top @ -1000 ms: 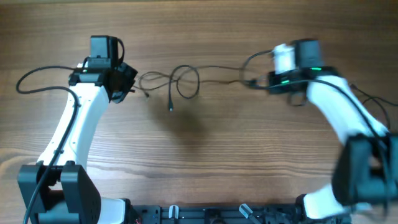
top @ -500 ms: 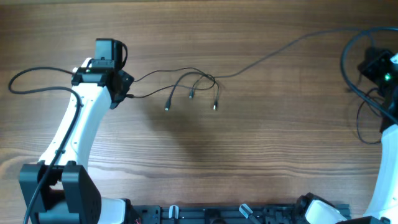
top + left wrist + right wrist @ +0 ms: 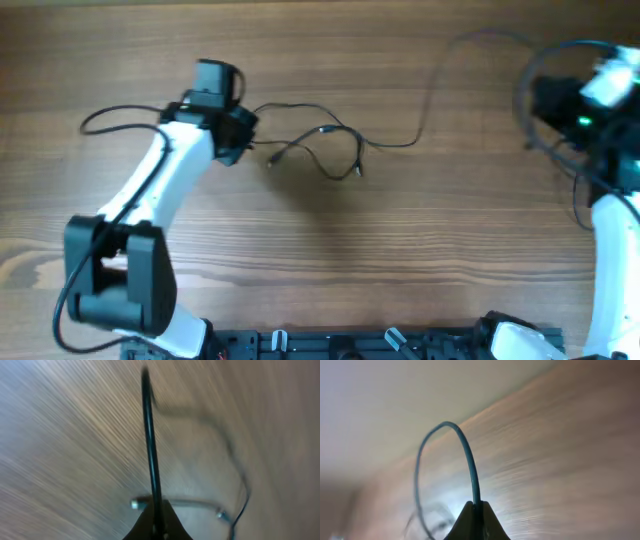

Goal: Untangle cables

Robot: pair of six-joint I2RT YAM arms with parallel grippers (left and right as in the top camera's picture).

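The thin dark cables (image 3: 330, 140) lie in loose crossing loops at the table's middle, with small plug ends (image 3: 358, 172) pointing toward the front. My left gripper (image 3: 240, 135) sits at their left end, shut on a black cable (image 3: 150, 435); a silvery plug (image 3: 135, 504) lies just beyond its tips (image 3: 157, 510). One long strand (image 3: 440, 60) curves up and right toward my right gripper (image 3: 540, 100), which is blurred in the overhead view. In the right wrist view that gripper (image 3: 476, 507) is shut on a dark-green cable (image 3: 465, 445) that arches above the wood.
A thicker black arm cable (image 3: 110, 115) loops in the air left of the left arm. More thick arm cables (image 3: 560, 150) hang round the right arm at the right edge. The arm bases (image 3: 330, 345) line the front edge.
The left gripper has moved right and slightly back with its cable. The right gripper has come back leftward. The long strand, taut before, now sags in a curve, and the middle loops have shifted right.
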